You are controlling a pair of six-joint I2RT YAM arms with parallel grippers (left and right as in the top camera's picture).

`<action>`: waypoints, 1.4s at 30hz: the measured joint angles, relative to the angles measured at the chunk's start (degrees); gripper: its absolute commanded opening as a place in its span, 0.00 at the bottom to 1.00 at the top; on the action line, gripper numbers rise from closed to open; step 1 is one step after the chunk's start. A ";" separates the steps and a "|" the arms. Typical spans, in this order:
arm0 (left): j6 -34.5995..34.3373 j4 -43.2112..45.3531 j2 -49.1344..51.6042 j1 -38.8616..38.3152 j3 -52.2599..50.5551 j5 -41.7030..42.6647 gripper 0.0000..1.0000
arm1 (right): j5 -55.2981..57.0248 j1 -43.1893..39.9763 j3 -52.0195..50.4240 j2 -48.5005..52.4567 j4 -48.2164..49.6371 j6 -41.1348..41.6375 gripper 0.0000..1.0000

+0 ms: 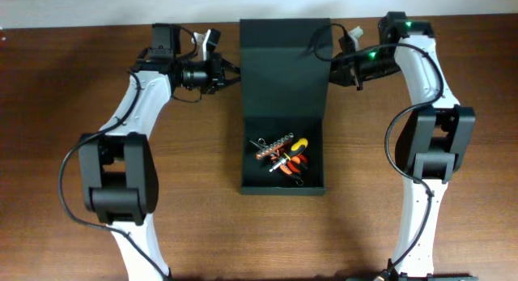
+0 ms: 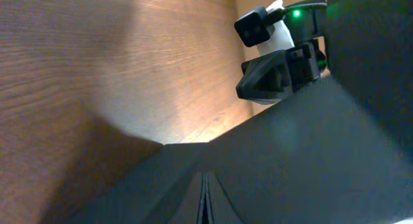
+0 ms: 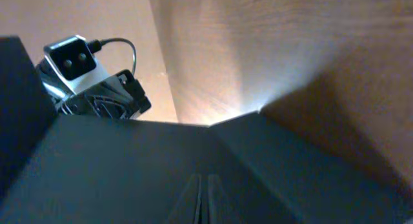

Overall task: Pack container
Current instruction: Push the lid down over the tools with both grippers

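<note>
The black container (image 1: 283, 189) stands in the middle of the table with its hinged lid (image 1: 283, 70) open toward the back. Hand tools (image 1: 285, 156) lie inside: orange-handled pliers, a yellow-handled tool and a row of bits. My left gripper (image 1: 232, 73) is at the lid's left edge and my right gripper (image 1: 331, 61) at its right edge. In the left wrist view the fingers (image 2: 205, 201) are closed together against the dark lid (image 2: 310, 153). In the right wrist view the fingers (image 3: 205, 198) are likewise closed on the lid (image 3: 116, 166).
Bare brown wood table (image 1: 81, 232) surrounds the container. The two arm bases stand left (image 1: 121, 180) and right (image 1: 433, 143) of the box. Each wrist view shows the opposite gripper across the lid, in the left wrist view (image 2: 277, 69) and the right wrist view (image 3: 90, 82).
</note>
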 measured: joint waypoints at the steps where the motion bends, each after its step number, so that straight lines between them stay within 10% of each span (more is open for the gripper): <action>1: 0.00 -0.63 -0.74 0.00 -0.02 0.04 0.02 | 0.02 0.00 1.11 0.00 -2.21 -1.09 0.04; 12: 0.04 -4.57 -7.56 -0.07 -0.02 1.01 0.02 | 1.84 0.00 9.81 -0.09 -17.35 -8.90 0.04; 42: 15.76 -35.93 -19.71 -1.90 -0.02 -4.70 0.02 | 16.52 2.71 11.08 -22.12 -17.33 -6.49 0.04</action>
